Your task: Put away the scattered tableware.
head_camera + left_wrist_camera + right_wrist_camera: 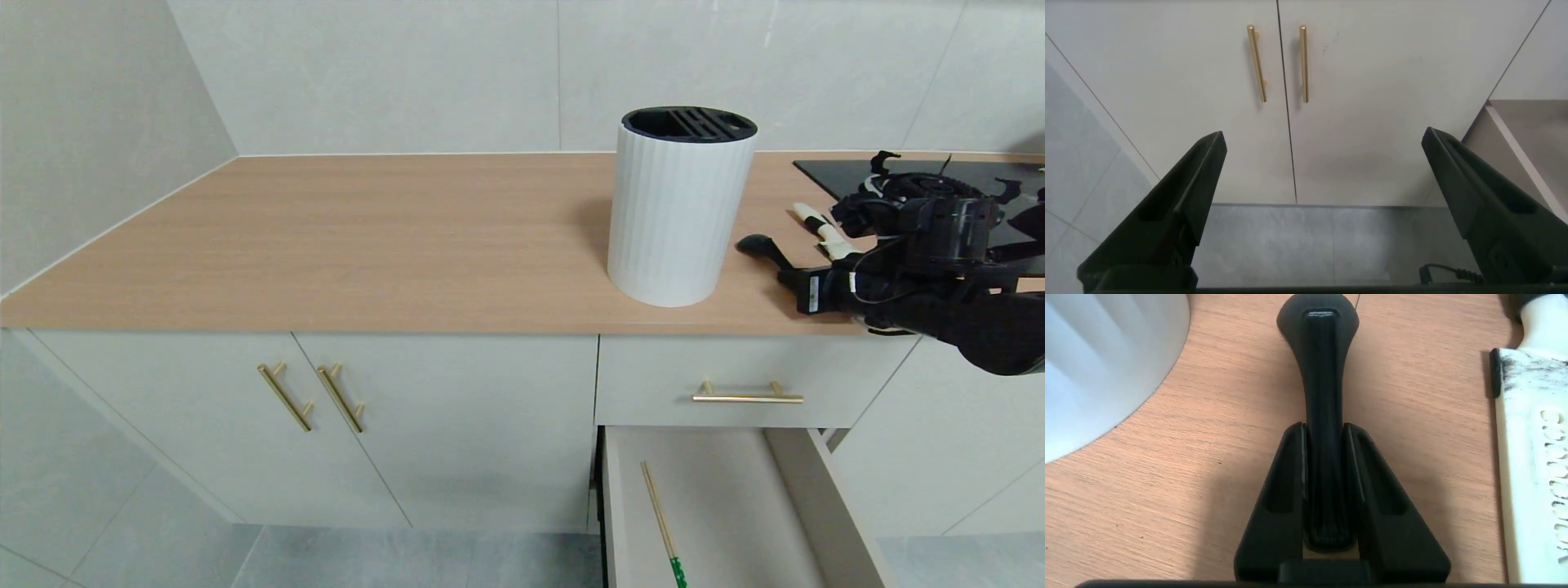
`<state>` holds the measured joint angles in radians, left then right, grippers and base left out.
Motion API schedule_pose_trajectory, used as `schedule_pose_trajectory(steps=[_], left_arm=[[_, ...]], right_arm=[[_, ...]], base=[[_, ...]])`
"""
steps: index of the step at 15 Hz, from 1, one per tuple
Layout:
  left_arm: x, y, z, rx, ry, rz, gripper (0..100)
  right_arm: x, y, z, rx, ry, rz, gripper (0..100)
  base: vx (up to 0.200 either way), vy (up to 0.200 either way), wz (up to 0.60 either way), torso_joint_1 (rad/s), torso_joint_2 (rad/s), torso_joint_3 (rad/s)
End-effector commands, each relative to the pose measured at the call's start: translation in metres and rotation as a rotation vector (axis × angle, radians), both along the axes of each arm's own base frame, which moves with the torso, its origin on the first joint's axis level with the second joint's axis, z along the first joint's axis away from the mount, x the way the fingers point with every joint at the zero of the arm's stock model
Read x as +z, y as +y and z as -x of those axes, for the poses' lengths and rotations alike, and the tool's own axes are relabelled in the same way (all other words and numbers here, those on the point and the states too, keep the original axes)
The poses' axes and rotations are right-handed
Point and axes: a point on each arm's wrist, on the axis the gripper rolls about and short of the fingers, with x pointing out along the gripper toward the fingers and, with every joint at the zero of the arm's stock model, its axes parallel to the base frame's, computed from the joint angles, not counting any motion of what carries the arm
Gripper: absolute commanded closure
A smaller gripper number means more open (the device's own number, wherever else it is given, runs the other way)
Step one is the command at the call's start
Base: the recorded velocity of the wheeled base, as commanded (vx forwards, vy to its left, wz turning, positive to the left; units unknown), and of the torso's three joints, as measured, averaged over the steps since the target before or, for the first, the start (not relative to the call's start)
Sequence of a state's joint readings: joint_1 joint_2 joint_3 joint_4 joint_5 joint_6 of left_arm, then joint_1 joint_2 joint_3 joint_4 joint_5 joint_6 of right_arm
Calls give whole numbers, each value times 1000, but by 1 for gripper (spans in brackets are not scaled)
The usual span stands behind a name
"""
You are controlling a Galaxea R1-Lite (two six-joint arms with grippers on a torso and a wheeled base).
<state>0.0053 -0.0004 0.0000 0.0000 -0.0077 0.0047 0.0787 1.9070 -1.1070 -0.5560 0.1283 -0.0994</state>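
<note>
The slim black plastic utensil handle (1319, 416) lies flat on the light wooden desk (1208, 498). It sits between the 2 fingers of the right tool (1324, 433), which are closed against its sides. The rounded end of the handle sticks out past the fingertips. What is at its other end cannot be told.

Just beside this tool, on the side away from the holder, a white knife with a speckled white handle (1527, 457) lies on the desk, roughly parallel to the black handle and not touching it. On the tool's other side, near the handle's tip, stands the white ribbed cylindrical holder with a black slotted top (678, 212), upright. Beyond the tool is a black glass cooktop (824, 171).

Below the right tool, an open pale drawer (824, 506) contains thin wooden chopsticks with a green end (660, 523).

The left tool (1323, 137) hangs low, well apart from all this. Its 2 fingers are spread wide with nothing between them, and they face the pale cabinet doors (1372, 106) with 2 gold bar handles (1257, 64).
</note>
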Motion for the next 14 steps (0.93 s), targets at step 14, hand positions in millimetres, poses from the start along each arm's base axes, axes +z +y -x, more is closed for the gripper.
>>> schedule_pose_trajectory(steps=[14], left_arm=[[0,0,0,1,0,2,0]], right_arm=[[60,0,139,41,-5,-91,100]], base=[[0,0,0,0,0,0]])
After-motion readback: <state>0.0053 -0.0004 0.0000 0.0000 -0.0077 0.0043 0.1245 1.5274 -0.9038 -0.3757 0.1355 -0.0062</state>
